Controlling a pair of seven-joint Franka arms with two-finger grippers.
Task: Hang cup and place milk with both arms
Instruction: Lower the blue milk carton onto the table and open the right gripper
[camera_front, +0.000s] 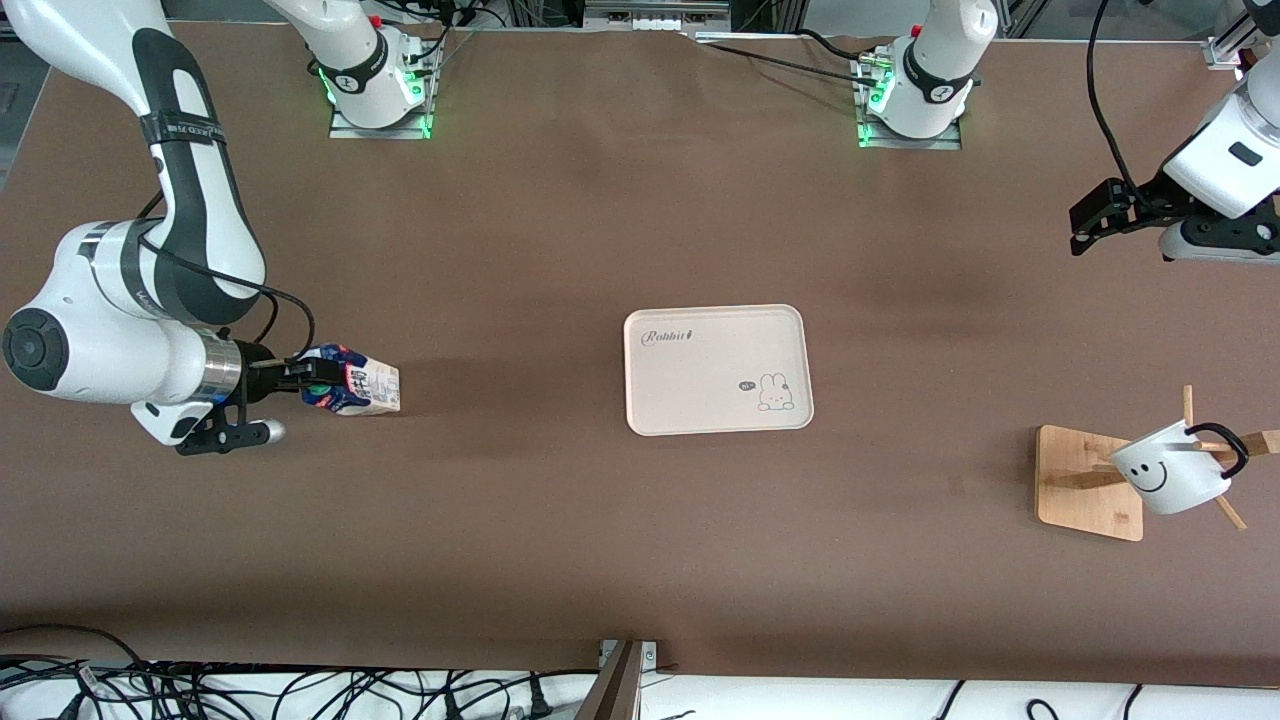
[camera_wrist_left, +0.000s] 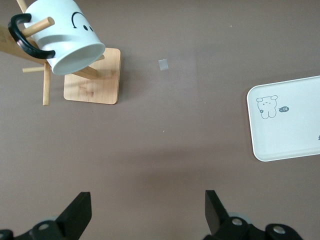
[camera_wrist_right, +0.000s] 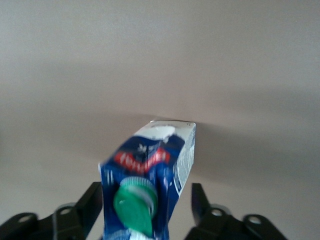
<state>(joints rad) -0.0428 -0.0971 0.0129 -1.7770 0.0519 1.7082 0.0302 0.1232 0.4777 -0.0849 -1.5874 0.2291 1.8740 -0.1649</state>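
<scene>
The milk (camera_front: 355, 385), a blue and white carton with a green cap, stands upright on the table near the right arm's end, cap toward my right gripper (camera_front: 308, 378). In the right wrist view the open jaws of my right gripper (camera_wrist_right: 147, 190) straddle the milk's (camera_wrist_right: 150, 165) top; one finger touches it and a gap shows at the other. The cup (camera_front: 1170, 470), white with a smiley face, hangs by its black handle on a peg of the wooden rack (camera_front: 1085, 480). My left gripper (camera_front: 1085, 225) is open and empty in the air at the left arm's end. In the left wrist view my left gripper (camera_wrist_left: 147, 195) looks down on the cup (camera_wrist_left: 65, 40).
A pale tray (camera_front: 700, 400) with a rabbit drawing lies at the table's middle, and it also shows in the left wrist view (camera_wrist_left: 295, 135). The rack's base (camera_wrist_left: 95, 75) stands near the left arm's end, nearer the front camera than the tray. Cables lie along the front edge.
</scene>
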